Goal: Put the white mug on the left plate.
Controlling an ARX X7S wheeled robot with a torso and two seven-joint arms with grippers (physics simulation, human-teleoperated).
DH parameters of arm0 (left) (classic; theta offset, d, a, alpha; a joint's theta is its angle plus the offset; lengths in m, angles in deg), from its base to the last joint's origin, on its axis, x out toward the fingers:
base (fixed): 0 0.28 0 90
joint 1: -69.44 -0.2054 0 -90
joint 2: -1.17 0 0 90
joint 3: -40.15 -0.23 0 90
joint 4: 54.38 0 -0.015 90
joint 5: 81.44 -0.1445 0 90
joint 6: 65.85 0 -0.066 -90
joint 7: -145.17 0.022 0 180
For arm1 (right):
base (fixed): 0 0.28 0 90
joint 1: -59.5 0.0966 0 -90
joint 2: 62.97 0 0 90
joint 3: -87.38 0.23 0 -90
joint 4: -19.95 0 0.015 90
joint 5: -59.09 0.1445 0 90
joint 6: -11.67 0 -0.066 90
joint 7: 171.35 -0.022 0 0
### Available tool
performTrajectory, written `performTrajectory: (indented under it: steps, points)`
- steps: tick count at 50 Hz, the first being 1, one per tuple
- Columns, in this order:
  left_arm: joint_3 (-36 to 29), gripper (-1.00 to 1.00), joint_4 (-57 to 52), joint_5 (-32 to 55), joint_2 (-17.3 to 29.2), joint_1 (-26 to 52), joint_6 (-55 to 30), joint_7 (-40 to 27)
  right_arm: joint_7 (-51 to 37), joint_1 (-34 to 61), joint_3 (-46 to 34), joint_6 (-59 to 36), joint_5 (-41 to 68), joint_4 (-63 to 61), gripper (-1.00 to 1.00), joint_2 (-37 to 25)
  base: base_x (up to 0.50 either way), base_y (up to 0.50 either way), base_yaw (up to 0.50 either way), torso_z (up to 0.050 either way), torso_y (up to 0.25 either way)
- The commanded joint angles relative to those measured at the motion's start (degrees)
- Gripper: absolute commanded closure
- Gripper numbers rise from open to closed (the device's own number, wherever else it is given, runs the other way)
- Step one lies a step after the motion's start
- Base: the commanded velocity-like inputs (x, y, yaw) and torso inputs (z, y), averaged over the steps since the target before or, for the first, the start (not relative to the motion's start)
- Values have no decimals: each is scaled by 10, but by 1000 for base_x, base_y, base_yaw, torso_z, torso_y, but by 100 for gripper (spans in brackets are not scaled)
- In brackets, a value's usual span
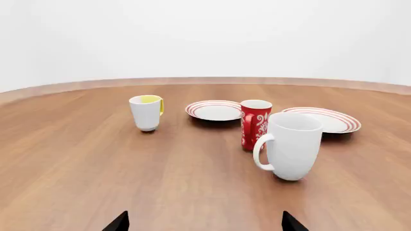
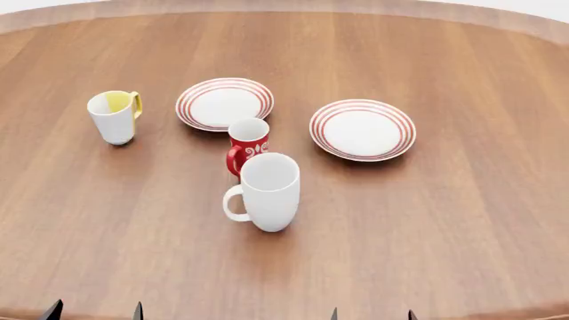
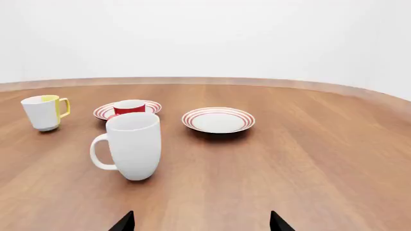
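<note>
The white mug (image 2: 268, 191) stands upright on the table (image 2: 462, 220), just before the red mug (image 2: 247, 145), apart from the left plate (image 2: 224, 103). Both hands (image 2: 93, 311) (image 2: 372, 313) look open and empty, though only their tips show.

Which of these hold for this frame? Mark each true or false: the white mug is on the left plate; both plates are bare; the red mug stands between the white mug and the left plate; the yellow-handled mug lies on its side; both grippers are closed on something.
1. The white mug is on the left plate. False: it stands on the table, apart from it.
2. The left plate and right plate are bare. True.
3. The red mug stands between white mug and left plate. True.
4. The yellow-handled mug lies sideways. False: upright.
5. Both grippers hold something. False: the left gripper and right gripper are open, empty.
</note>
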Motion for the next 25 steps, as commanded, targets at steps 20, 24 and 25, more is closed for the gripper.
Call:
performTrajectory:
  steps: [20, 24, 25]
  points:
    - [-55, -100, -65, 1, 55, -41, 2, -54, -47, -9, -39, -15, 19, -20, -100, -44, 40, 0, 0, 0, 0]
    - [-55, -100, -75, 3, 61, -46, 3, -59, -51, -16, -46, -15, 18, -35, -100, -47, 261, 0, 0, 0, 0]
    - [-56, -100, -74, 3, 61, -47, 6, -59, -53, -20, -47, -16, 16, -43, -100, -48, 312, 0, 0, 0, 0]
